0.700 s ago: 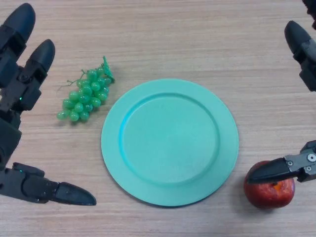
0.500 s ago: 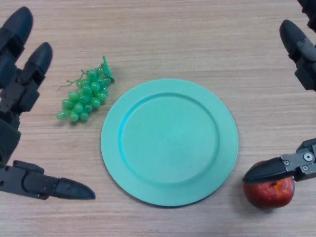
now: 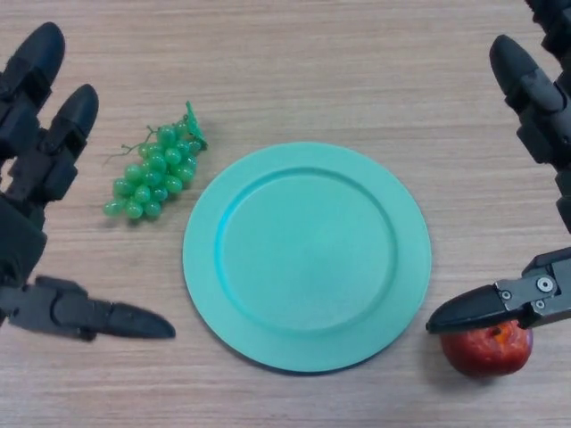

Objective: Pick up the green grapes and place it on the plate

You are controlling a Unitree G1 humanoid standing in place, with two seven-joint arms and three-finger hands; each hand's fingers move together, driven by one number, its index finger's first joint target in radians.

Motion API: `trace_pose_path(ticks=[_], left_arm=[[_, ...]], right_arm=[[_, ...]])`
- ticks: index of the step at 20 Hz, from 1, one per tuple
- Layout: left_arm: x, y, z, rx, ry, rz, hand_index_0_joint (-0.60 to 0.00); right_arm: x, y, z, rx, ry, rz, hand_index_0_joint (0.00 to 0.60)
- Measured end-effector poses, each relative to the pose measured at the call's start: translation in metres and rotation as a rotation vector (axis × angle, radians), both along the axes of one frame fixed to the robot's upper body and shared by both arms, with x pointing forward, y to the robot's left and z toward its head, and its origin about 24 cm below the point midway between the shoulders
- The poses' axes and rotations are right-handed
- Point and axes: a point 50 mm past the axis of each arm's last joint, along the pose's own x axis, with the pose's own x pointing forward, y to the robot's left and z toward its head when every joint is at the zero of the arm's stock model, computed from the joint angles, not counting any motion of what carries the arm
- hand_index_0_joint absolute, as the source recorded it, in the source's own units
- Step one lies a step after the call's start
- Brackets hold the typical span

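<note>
On the wooden table (image 3: 312,53) below my head camera, the green grapes (image 3: 153,173) lie just left of the green plate (image 3: 307,255), not on it; my left hand (image 3: 31,187) hangs at the left edge, fingers spread straight, holding nothing, near the grapes; my right hand (image 3: 540,134) is likewise spread at the right edge, its thumb above a red apple (image 3: 486,346).

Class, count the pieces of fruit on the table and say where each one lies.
2. The green grapes lie left of the plate; a red apple sits at the plate's lower right, partly hidden under the right hand.
</note>
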Motion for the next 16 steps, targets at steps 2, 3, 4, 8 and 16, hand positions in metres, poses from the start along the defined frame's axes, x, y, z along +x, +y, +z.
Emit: trace_pose_path(ticks=[2, 3, 4, 8, 16], left_arm=[[0.009, 0.006, 0.003, 0.039, -0.018, 0.035, 0.000], [0.013, 0.008, 0.003, 0.036, -0.019, 0.043, 0.000], [0.018, 0.009, 0.002, 0.046, -0.013, 0.051, 0.000], [0.039, 0.012, -0.007, 0.117, 0.022, 0.098, 0.000], [0.089, 0.026, -0.015, 0.421, 0.048, 0.262, 0.000]], right_arm=[[0.000, 0.009, -0.002, 0.005, 0.008, 0.040, 0.000], [0.001, 0.014, 0.000, 0.023, -0.002, 0.063, 0.000], [0.003, 0.020, 0.005, 0.047, -0.017, 0.084, 0.000], [0.017, 0.025, 0.009, 0.019, -0.001, 0.072, 0.000], [0.026, 0.021, 0.007, 0.014, 0.009, 0.047, 0.000]])
